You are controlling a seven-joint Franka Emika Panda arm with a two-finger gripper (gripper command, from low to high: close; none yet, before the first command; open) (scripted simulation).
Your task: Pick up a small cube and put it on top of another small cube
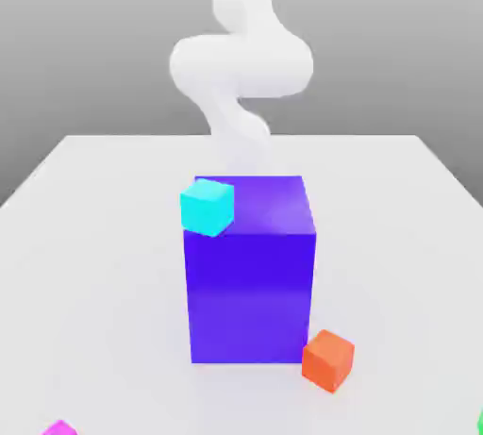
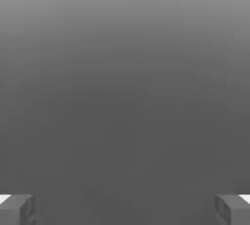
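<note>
The small cube [image 1: 60,428] is found at the lower left edge of the exterior view, cut off by the frame, resting on the white worktop [image 1: 94,263]. It lies well apart from the big blue-violet block [image 1: 250,292], which stands at the centre of the frame. A cyan cube [image 1: 207,206] is seen at the block's upper left corner; whether it rests on the block's top or floats against it cannot be told. An orange cube [image 1: 328,359] sits on the worktop just beside the block's lower right corner. A sliver of green [image 1: 480,421] is cut off at the lower right edge.

The white arm [image 1: 241,65] is seen in the upper centre of the exterior view, behind the block. In the hand view the hand [image 2: 125,209] is spread to its full width, one finger [image 2: 17,208] at the lower left corner and the other at the lower right, with nothing held between them and plain grey beyond.

The small cube is judged to be rigid, light and smooth-faced. It is best taken on two opposite vertical faces, fingers centred at mid-height, so that it is not twisted on closing
</note>
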